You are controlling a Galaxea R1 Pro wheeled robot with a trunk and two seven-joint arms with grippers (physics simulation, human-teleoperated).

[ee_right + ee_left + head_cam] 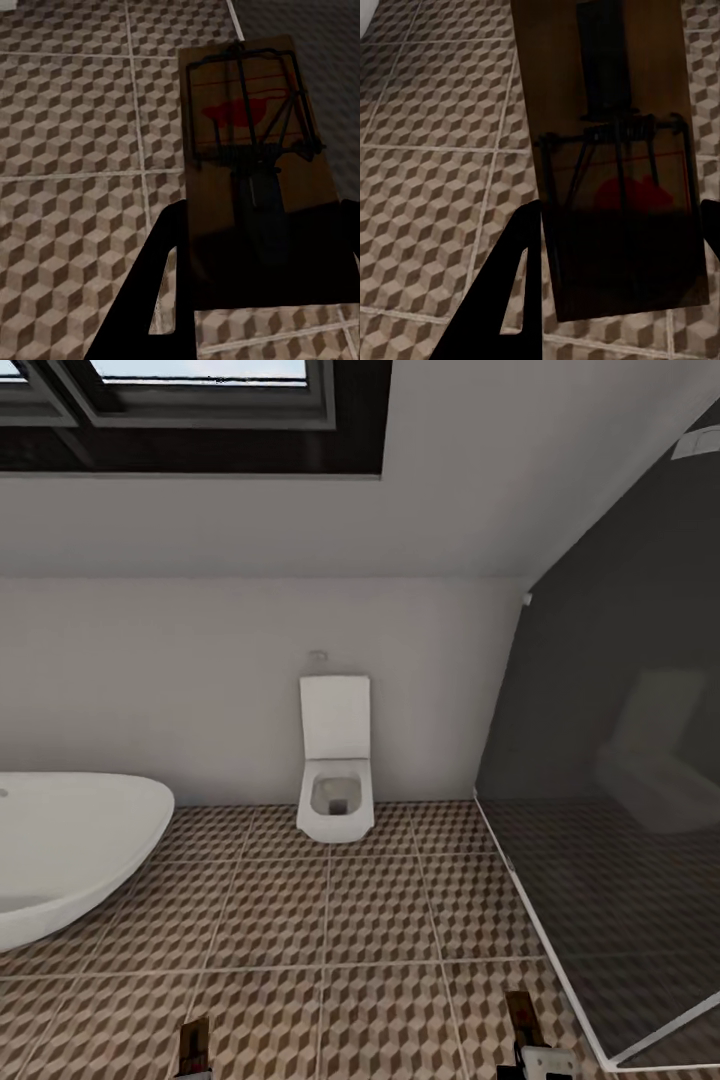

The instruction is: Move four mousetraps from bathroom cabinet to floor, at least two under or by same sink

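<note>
Nearest, w/ both arms well above the bathroom floor (330,920): left gripper (615,247) is clamped on a mousetrap (611,157), fingers either side of the board, red mark near the jaws. Right gripper (259,255) likewise grips a second mousetrap (255,150). Further out, a white bathtub (70,840) on the left, dark glass panel (620,760) on the right. Farthest, toilet (335,770) against the wall, window (190,400) above.

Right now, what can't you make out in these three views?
- Left wrist view: near end of the mousetrap is in dark shadow between the left gripper fingers; contact unclear.
- Right wrist view: second mousetrap likewise, at the right gripper.
- Head view: both grippers cut off by the bottom edge; the white bathtub by the left edge; behind the dark glass panel, only a dim reflection.
</note>
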